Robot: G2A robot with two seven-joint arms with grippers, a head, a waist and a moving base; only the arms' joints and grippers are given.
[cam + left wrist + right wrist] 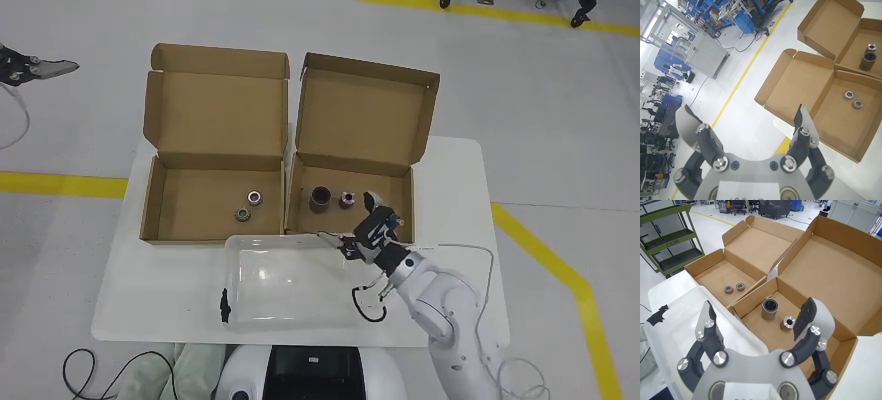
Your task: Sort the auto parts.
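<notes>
1. right tool (757, 306), open and empty, hangs at the near wall of the right box (819, 321), which holds the bushing (770, 313) and the steel sleeve (786, 328).
2. two bearings (728, 292) lie in the left box (715, 275); both boxes sit at the far edge of the bench (455, 180).
3. left tool (742, 108), open, hangs beyond the bench's left edge.
4. best to lift straight up, clear of the box wall.
5. no print on the parts is readable.

Just ahead of the right pincer (758, 303), a dark sleeve (770, 309) and a shorter bright bushing (788, 323) stand upright, near but apart, in an open box (829, 279). Farther off, a ring bearing (728, 289) lies flat just beside a second bearing (740, 286) in the neighbouring box (715, 272)
</notes>
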